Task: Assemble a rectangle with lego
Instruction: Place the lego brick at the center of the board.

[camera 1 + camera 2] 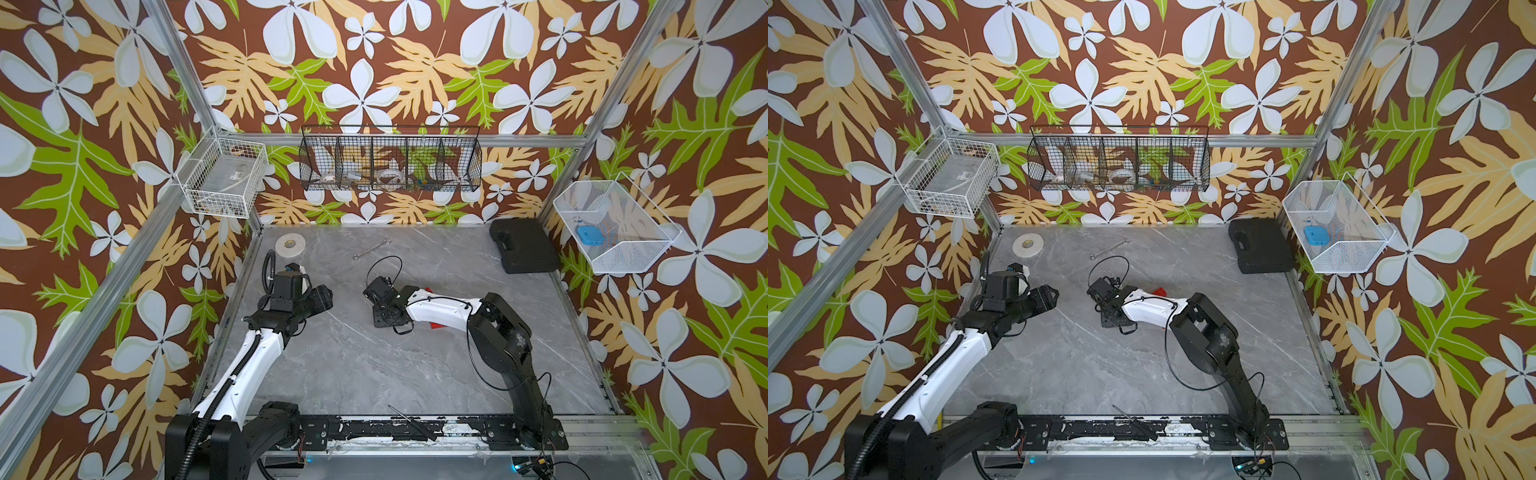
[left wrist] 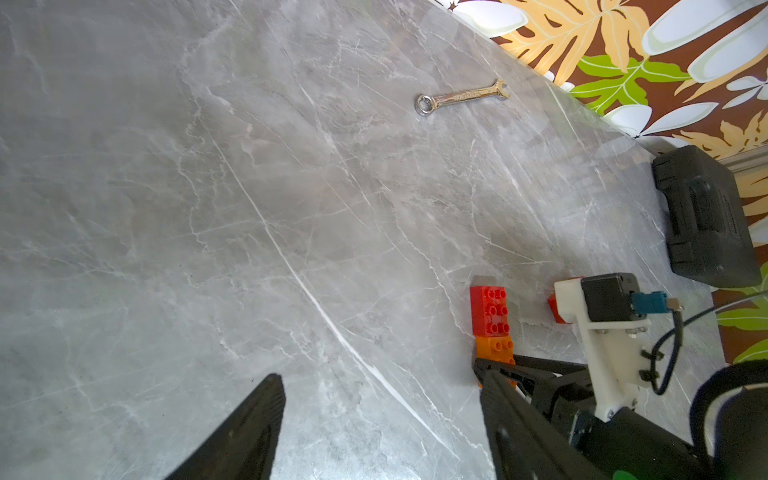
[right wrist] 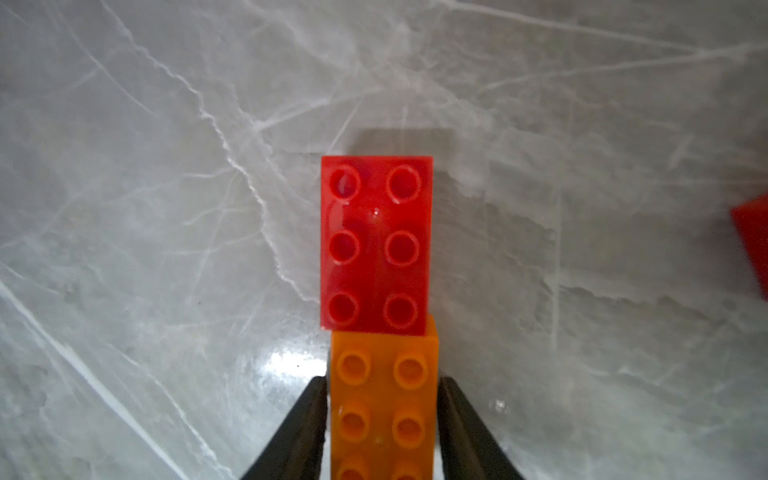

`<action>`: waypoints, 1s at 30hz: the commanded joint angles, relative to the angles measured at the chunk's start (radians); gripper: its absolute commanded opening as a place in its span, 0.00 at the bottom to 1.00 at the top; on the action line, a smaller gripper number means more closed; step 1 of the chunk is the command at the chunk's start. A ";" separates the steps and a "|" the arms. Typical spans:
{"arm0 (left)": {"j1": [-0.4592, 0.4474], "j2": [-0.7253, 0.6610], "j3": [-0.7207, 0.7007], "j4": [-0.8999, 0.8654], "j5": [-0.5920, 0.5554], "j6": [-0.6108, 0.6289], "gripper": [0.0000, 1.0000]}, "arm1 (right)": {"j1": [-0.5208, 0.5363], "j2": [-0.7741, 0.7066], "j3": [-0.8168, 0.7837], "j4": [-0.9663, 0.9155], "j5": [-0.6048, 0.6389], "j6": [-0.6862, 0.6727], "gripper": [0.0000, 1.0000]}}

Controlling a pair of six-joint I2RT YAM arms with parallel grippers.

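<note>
At the far left of my worktop, a roll of white tape lies flat near the back corner. My left pincer hangs over the worktop on that side. Its two fingers stand wide apart and nothing is between them. A bit more to the right, near the back wall, a shiny wrench lies on its own.

In the middle of the worktop is the lego. My right pincer points down at it. One black finger is on each side of the orange brick, very close to its long sides. I cannot tell if the fingers squeeze it or only stand beside it. The orange brick lies with its studs up. A red brick touches its end, past my fingertips, and the two make one straight line. The top of the red brick looks higher than the top of the orange one.

Another red brick lies apart, to the right of them. In the left wrist view, most of it is hidden behind the camera on my right arm. At the far right, in the back corner, a black case lies shut.
</note>
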 commanded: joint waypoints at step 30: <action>0.001 0.004 0.002 -0.003 -0.023 0.003 0.77 | -0.008 -0.050 0.065 -0.042 0.027 -0.090 0.59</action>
